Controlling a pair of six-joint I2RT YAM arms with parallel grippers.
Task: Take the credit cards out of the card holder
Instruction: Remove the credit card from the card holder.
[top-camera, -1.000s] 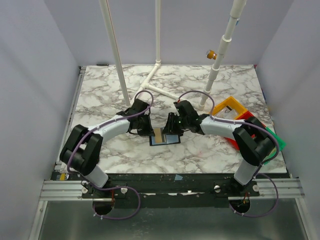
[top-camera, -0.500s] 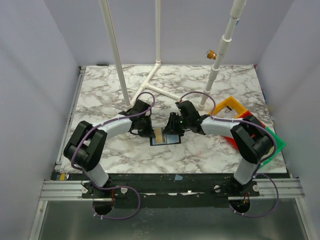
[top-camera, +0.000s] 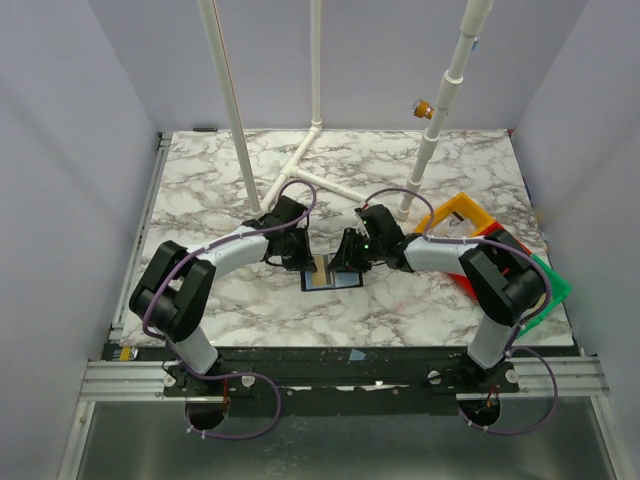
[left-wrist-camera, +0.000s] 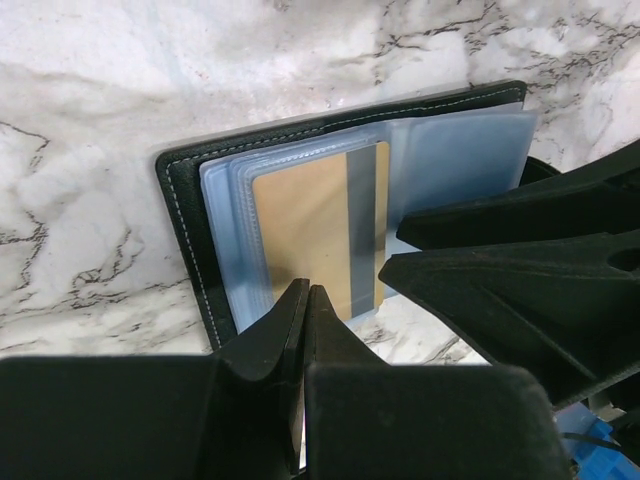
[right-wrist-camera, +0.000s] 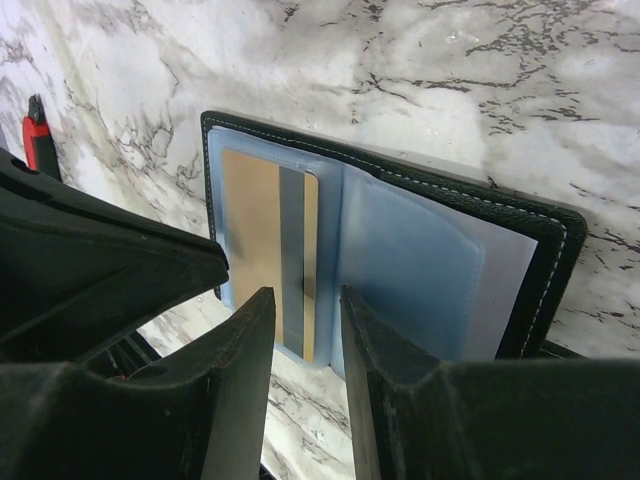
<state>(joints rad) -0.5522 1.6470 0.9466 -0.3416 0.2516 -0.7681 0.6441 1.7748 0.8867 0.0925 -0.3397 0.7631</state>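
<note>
Lying open and flat on the marbled desk (top-camera: 220, 190), the card holder (top-camera: 331, 275) sits near the middle, between the two arm tips. It is a black folding wallet with pale stitching along its rim. Inside it is bluish, with a stack of clear plastic sleeves (right-wrist-camera: 410, 270) on both halves.

One tan credit card (left-wrist-camera: 300, 235) with a dark grey stripe down one long side is tucked in the top sleeve of one half. The top sleeve on the other half looks empty. Whether more cards lie in the sleeves beneath cannot be made out.

The left pincer (left-wrist-camera: 305, 300) has its fingers pressed together with nothing between them. Its tip is over the edge of the tan card. The right pincer (right-wrist-camera: 306, 297) has its fingers apart, and the striped edge of the card shows through the gap. Whether either pincer touches the wallet cannot be told.

At the right edge of the desk, a yellow bin (top-camera: 472, 207), a red bin (top-camera: 495, 236) and a green bin (top-camera: 555, 285) stand close together, partly hidden by the right arm. Their contents cannot be seen.
</note>
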